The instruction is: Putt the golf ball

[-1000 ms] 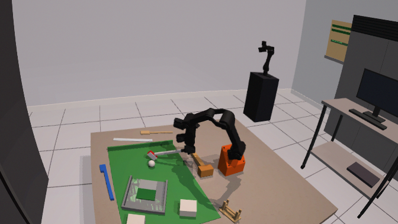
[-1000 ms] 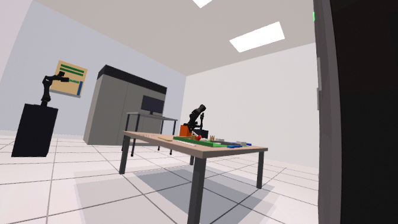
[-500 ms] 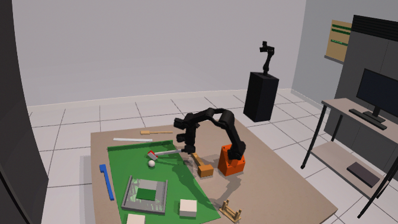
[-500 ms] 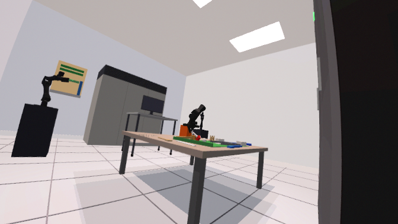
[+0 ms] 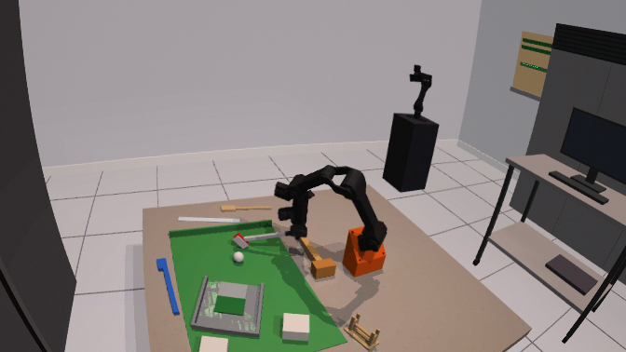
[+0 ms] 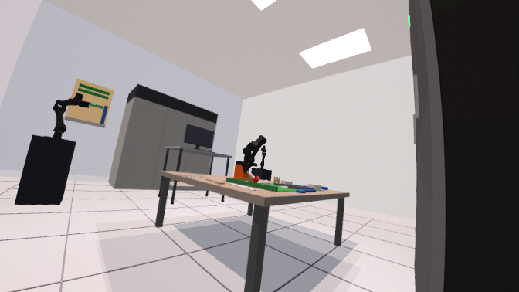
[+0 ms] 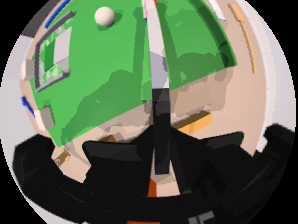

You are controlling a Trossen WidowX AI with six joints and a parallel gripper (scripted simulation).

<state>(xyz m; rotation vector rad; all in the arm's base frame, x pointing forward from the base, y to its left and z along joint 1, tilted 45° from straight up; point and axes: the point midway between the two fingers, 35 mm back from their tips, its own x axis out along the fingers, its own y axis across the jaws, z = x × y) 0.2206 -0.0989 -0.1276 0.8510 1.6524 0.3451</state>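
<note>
My gripper point(image 5: 294, 233) point(image 7: 158, 127) is shut on the black grip of the red putter, above the near edge of the green mat. The red putter point(image 5: 263, 236) point(image 7: 159, 65) has a grey shaft reaching out over the mat; its red and white head point(image 5: 240, 240) shows also as a red spot in the exterior view point(image 6: 256, 179). The white golf ball point(image 5: 238, 257) point(image 7: 104, 16) lies on the mat, a little apart from the head. The ramp with grey side walls point(image 5: 199, 303) point(image 7: 36, 70) stands further along the mat, with the dark green raised green point(image 5: 230, 305) point(image 7: 49, 54) in it.
An orange mallet point(image 5: 323, 268) lies by the orange arm base point(image 5: 364, 256). A blue club point(image 5: 170, 289), a white bar point(image 5: 209, 220) and a wooden club point(image 5: 247, 208) lie around the mat point(image 5: 261, 279). A white block point(image 5: 295, 327) and a small wooden rack point(image 5: 362, 334) stand near the ramp.
</note>
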